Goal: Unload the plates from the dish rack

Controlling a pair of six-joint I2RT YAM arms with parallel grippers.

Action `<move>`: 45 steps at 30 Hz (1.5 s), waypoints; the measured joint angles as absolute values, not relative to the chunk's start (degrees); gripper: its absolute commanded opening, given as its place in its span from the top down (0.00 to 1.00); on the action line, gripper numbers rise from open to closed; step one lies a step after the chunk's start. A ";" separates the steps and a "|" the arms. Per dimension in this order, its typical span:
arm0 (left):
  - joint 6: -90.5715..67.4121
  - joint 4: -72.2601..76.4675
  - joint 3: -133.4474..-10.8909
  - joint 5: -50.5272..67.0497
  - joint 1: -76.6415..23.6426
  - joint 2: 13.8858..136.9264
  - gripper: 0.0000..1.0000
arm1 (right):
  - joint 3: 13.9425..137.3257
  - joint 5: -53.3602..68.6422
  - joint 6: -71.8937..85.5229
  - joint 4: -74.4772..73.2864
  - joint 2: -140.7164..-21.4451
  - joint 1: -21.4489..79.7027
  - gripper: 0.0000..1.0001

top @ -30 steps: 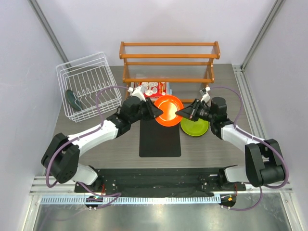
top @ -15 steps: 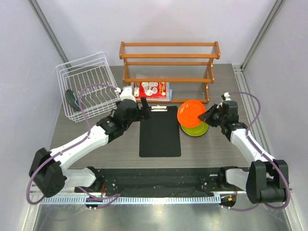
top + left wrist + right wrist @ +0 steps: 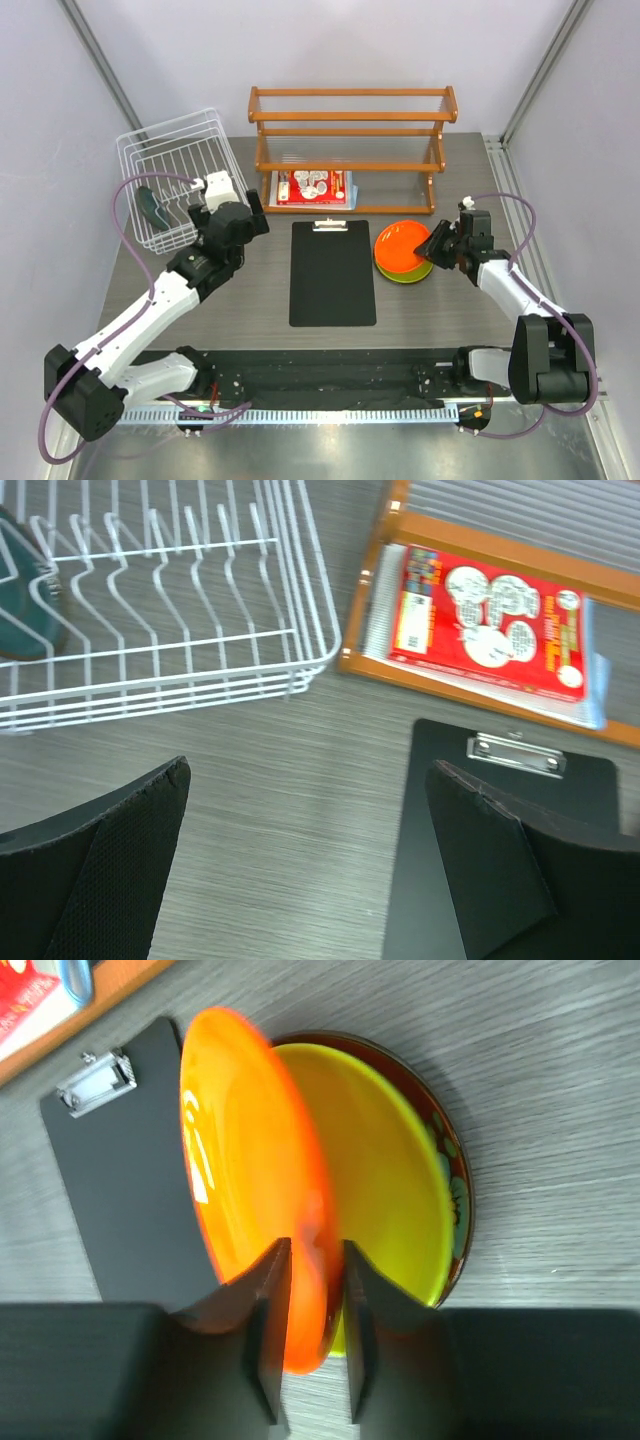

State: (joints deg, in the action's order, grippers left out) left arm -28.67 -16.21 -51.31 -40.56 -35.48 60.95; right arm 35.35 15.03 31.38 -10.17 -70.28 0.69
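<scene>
The white wire dish rack (image 3: 180, 150) (image 3: 200, 640) stands at the back left, and a teal plate (image 3: 152, 207) (image 3: 25, 610) leans in its left end. My left gripper (image 3: 257, 212) (image 3: 305, 780) is wide open over bare table between the rack and the clipboard, holding nothing. At the right, the orange plate (image 3: 402, 243) (image 3: 240, 1160) rests tilted on the lime green plate (image 3: 415, 272) (image 3: 390, 1180), which lies in the dark red floral plate (image 3: 462, 1200). My right gripper (image 3: 435, 245) (image 3: 315, 1250) straddles the orange plate's near rim, jaws parted, the rim blurred between them.
A black clipboard (image 3: 333, 272) (image 3: 440, 742) (image 3: 120, 1180) lies at the table's middle. Behind it stands an orange-brown wooden shelf (image 3: 350, 130) with a red and white packet (image 3: 313, 186) (image 3: 490, 620) on its bottom level. Metal frame rails run along both sides.
My left arm let go of the orange plate and drew back left toward the rack, jaws wide. My right gripper carried the plate right, lowered it onto the green plate, and its jaws parted.
</scene>
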 measured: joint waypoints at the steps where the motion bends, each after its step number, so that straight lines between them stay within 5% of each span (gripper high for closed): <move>1: -28.32 -16.58 -51.31 -40.66 -34.85 60.93 0.00 | 35.44 15.00 30.83 -10.17 -70.46 0.69 0.48; 6: -27.70 -17.54 -51.31 -40.91 -33.41 60.86 0.01 | 35.44 14.70 29.69 -10.98 -70.54 0.69 0.22; 12: -26.55 -18.11 -51.70 -39.64 -26.92 61.17 0.01 | 37.50 13.56 26.96 -16.08 -69.43 0.69 0.18; 14: -26.39 -18.35 -52.58 -38.52 -22.35 61.80 0.00 | 39.13 12.40 26.30 -18.02 -68.25 0.71 0.09; 30: -26.17 -14.72 -58.48 -29.67 4.62 75.59 0.05 | 43.48 5.72 25.28 -22.09 -60.49 0.69 0.07; 45: -26.57 -8.71 -64.42 -23.24 12.71 90.45 0.09 | 43.48 9.13 25.12 -17.61 -71.16 0.69 0.14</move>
State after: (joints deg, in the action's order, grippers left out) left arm -26.57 -8.71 -64.42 -23.24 12.71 90.45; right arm 43.48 9.13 25.12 -17.61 -71.16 0.69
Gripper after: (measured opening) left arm 0.915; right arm 0.885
